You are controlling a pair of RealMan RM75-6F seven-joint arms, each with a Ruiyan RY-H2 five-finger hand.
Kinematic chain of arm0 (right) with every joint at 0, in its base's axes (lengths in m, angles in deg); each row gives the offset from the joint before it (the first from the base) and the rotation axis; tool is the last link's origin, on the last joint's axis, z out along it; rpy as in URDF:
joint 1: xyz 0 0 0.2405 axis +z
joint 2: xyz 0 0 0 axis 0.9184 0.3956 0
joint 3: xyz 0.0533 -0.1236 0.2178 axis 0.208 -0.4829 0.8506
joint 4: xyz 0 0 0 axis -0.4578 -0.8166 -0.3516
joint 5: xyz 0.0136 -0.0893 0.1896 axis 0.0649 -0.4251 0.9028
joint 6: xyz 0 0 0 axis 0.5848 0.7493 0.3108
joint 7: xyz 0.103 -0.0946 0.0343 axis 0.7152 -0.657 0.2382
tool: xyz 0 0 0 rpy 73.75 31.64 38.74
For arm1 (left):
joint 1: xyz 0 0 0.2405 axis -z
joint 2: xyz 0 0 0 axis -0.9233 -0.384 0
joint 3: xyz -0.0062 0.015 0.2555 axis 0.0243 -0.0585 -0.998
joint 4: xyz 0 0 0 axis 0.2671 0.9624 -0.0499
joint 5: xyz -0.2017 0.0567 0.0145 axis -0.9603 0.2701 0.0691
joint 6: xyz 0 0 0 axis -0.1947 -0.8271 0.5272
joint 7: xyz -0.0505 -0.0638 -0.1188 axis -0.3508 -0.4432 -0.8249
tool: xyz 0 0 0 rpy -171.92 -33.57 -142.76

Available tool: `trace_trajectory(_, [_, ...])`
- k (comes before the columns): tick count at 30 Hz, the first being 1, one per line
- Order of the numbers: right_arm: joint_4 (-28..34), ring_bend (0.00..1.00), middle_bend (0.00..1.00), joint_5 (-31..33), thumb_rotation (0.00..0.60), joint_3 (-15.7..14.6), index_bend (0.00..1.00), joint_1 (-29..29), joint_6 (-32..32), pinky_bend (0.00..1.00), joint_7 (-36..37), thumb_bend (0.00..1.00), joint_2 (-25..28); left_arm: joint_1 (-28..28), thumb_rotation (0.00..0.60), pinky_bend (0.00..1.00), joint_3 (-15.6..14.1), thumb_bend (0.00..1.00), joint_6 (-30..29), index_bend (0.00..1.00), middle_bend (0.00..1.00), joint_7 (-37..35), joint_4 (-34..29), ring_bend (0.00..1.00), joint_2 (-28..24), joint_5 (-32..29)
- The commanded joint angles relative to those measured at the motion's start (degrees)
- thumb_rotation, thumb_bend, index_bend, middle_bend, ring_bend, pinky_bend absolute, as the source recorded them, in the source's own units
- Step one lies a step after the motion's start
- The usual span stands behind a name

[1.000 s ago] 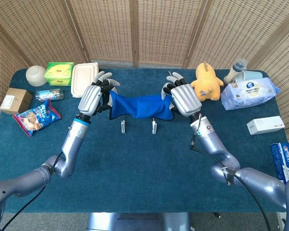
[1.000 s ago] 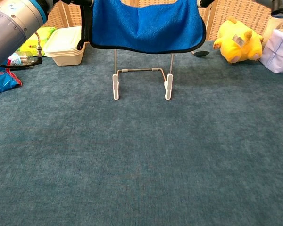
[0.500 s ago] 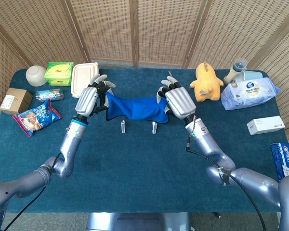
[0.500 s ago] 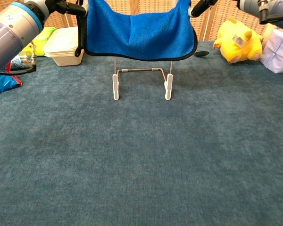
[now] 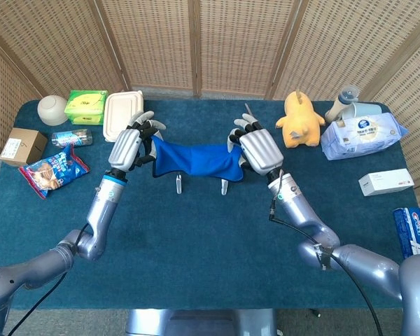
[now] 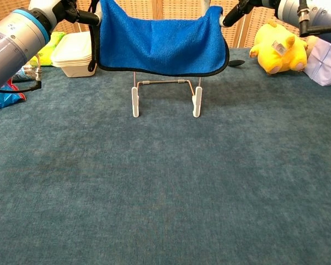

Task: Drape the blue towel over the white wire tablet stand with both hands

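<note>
- Blue towel (image 6: pixel 161 47) stretched between left hand (image 5: pixel 128 145) and right hand (image 5: pixel 259 148) — fingers clamped on its ends.
- Hanging over white wire stand (image 6: pixel 165 95).
- Best lowered evenly, kept centred — then released.
</note>
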Motion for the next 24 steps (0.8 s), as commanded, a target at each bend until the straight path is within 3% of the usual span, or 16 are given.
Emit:
trace_trajectory(1, [-0.07, 0.19, 0.43, 0.0, 0.6, -0.01, 0.9, -0.06, 0.03, 0.13, 0.07, 0.49, 0.03, 0.07, 0.6, 0.0, 0.21, 0.62, -0.06, 0.73, 0.36, -0.12, 0.04, 0.14, 0.01, -0.08])
trace_trajectory(6, [0.22, 0.19, 0.43, -0.01, 0.6, -0.12, 0.9, -0.36, 0.14, 0.13, 0.18, 0.49, 0.29, -0.08, 0.6, 0.0, 0.57, 0.62, -0.33, 0.73, 0.36, -0.25, -0.18, 0.14, -0.33, -0.27])
trace_trajectory(10, [1.48, 0.19, 0.43, 4.46, 0.6, 1.51, 0.9, 0.55, -1.77, 0.13, -4.1, 0.49, -0.04, -0.23, 0.6, 0.0, 0.78, 0.62, -0.41, 0.73, 0.36, -0.19, -0.35, 0.14, -0.53, -0.5])
trace_trajectory(24, [1.51, 0.19, 0.43, 2.5, 0.6, 1.66, 0.9, 0.89, -0.62, 0.13, -2.63, 0.49, 0.18, -0.69, 0.6, 0.0, 1.08, 0.61, -0.95, 0.73, 0.36, 0.03, -1.68, 0.14, -1.41, -0.61])
